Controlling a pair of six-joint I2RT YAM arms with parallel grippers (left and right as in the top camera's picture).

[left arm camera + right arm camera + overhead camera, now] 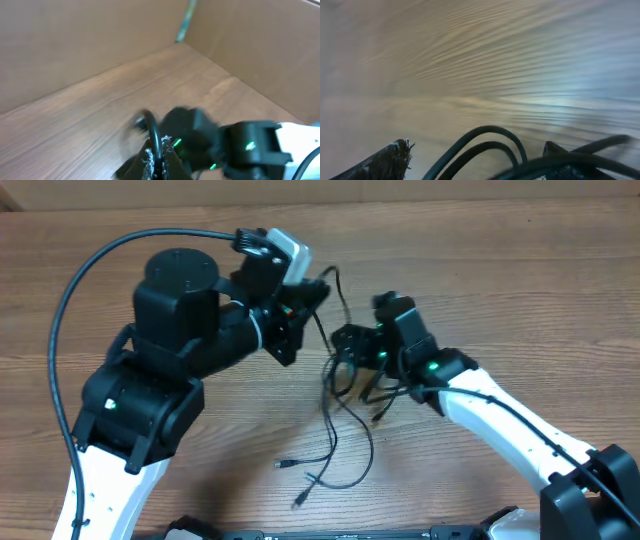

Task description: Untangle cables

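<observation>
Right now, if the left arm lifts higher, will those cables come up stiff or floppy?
Likely floppy: the cables droop in loose curves from the left gripper to the table. Probably light, being so thin. Crossing strands by the right gripper may drag along together.

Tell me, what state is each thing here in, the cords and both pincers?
cables: bunched together in the middle, plug ends trailing on the table.
left pincer: shut on one cable strand.
right pincer: open, cable loops between its fingers.
</observation>
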